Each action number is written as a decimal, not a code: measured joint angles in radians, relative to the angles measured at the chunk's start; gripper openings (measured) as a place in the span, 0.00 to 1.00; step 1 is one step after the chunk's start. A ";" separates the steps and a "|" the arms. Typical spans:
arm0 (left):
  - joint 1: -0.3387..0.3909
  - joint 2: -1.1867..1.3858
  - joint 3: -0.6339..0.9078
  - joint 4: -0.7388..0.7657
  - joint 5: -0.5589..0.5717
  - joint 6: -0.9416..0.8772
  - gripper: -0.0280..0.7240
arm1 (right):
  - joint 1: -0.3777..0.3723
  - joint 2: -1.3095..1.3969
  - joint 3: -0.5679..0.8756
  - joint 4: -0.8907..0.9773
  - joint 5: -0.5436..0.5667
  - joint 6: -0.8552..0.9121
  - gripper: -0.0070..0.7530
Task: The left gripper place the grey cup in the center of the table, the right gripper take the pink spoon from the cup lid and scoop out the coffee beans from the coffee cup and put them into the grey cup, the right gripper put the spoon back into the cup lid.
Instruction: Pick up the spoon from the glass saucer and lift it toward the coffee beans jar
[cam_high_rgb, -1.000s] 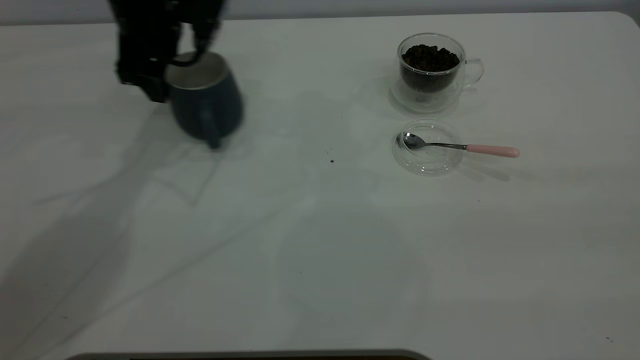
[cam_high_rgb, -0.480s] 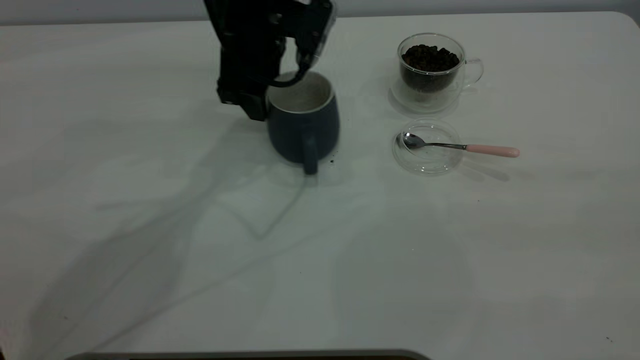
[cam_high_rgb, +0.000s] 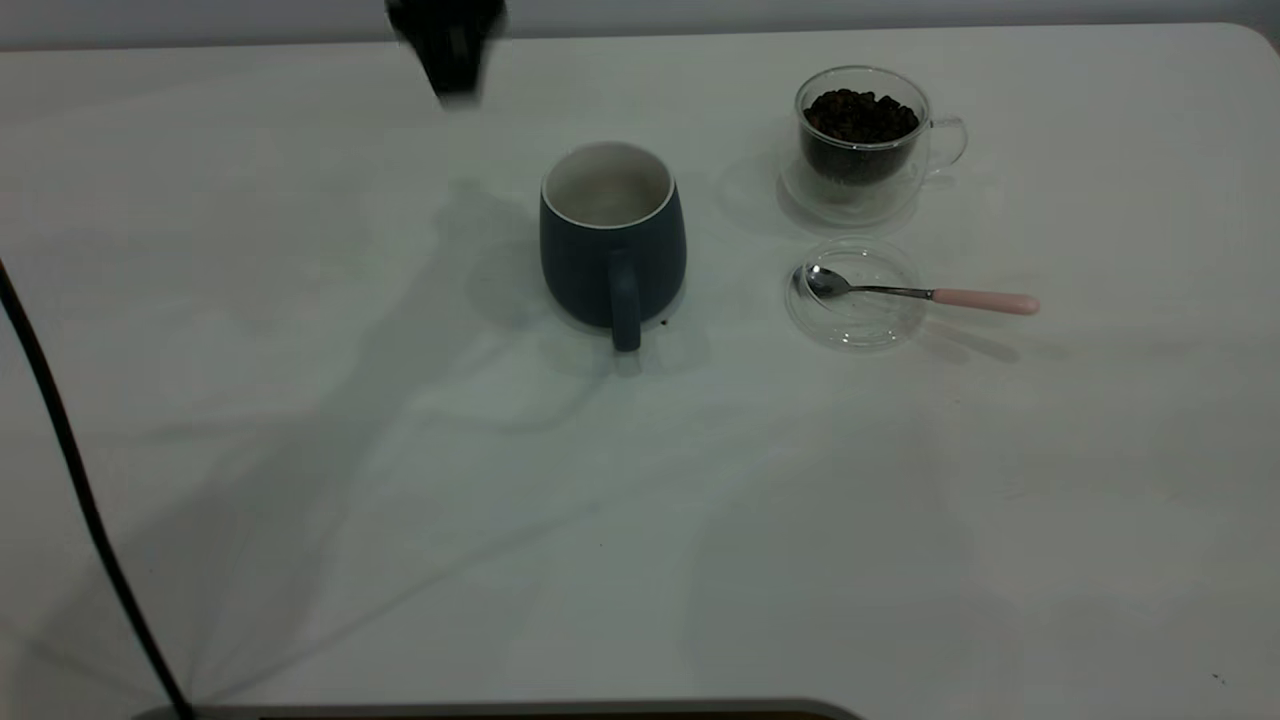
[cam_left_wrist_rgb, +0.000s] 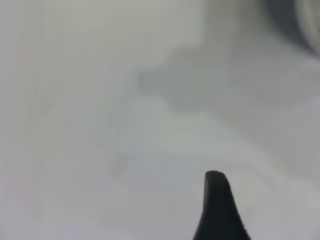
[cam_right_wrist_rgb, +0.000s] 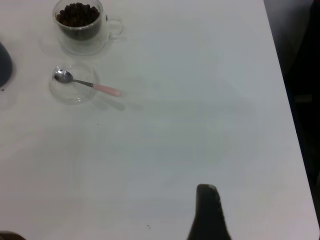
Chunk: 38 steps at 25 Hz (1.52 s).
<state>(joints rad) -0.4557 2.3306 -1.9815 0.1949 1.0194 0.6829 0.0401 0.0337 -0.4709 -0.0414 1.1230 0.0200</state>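
Observation:
The grey cup (cam_high_rgb: 612, 240) stands upright near the middle of the table (cam_high_rgb: 640, 520), its handle facing the camera, with nothing gripping it. My left gripper (cam_high_rgb: 447, 50) is raised at the far edge, behind and to the left of the cup, open and empty. The coffee cup (cam_high_rgb: 862, 140) holds a heap of coffee beans (cam_high_rgb: 860, 113) at the back right. In front of it the pink spoon (cam_high_rgb: 920, 294) lies with its bowl in the cup lid (cam_high_rgb: 853, 294) and its handle sticking out to the right. My right gripper (cam_right_wrist_rgb: 207, 212) hangs well away from the spoon (cam_right_wrist_rgb: 87, 83).
A black cable (cam_high_rgb: 60, 430) crosses the left side of the exterior view. A few dark specks lie beside the grey cup's base (cam_high_rgb: 664, 322). The table's right edge (cam_right_wrist_rgb: 280, 75) drops off to a dark floor in the right wrist view.
The left gripper carried the grey cup from the back left to the middle, set it down, let go and pulled back up to the far edge.

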 joint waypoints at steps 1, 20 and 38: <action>0.002 -0.029 -0.014 0.023 0.022 -0.057 0.79 | 0.000 0.000 0.000 0.000 0.000 0.000 0.79; 0.008 -0.715 -0.062 0.005 0.150 -0.587 0.79 | 0.000 0.000 0.000 0.000 0.000 0.000 0.79; 0.008 -1.428 0.574 0.016 0.150 -0.773 0.79 | 0.000 0.000 0.000 0.000 0.000 0.000 0.79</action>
<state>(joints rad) -0.4478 0.9026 -1.4071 0.2107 1.1697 -0.0900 0.0401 0.0337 -0.4709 -0.0414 1.1230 0.0200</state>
